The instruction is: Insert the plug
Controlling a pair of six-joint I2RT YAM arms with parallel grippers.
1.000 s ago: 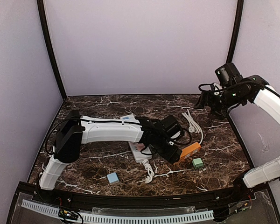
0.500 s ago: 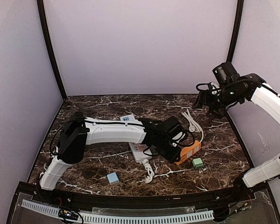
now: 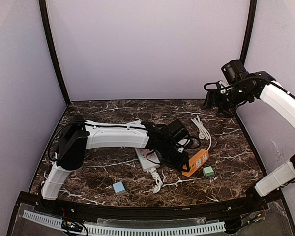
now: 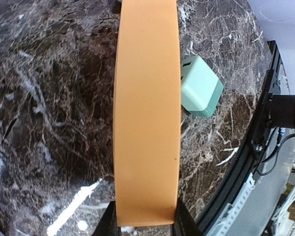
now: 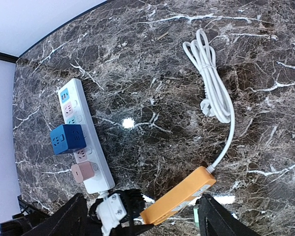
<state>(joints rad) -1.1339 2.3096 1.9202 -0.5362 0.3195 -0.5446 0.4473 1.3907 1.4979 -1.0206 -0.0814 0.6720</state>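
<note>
Two arms reach over a dark marbled counter [image 3: 98,174]. The left gripper [image 3: 183,160] is clamped shut on the near end of an orange power strip [image 3: 196,161], which sits at a slant right of the counter's middle. A white cable [image 3: 210,142] leaves the strip's far end and runs back to a coil near the right rear. Its plug [image 3: 203,136] lies loose on the counter at the coil's near end, apart from both grippers. The right gripper [image 3: 212,101] hangs high over the far right corner, its jaws spread wide with nothing between them. A white power strip [image 5: 76,105] lies beside the left arm, carrying a blue cube adapter [image 5: 68,138] and a pink adapter [image 5: 82,172]. A green adapter [image 3: 208,171] sits just beside the orange strip, and a light blue block [image 3: 119,187] rests near the front edge.
</note>
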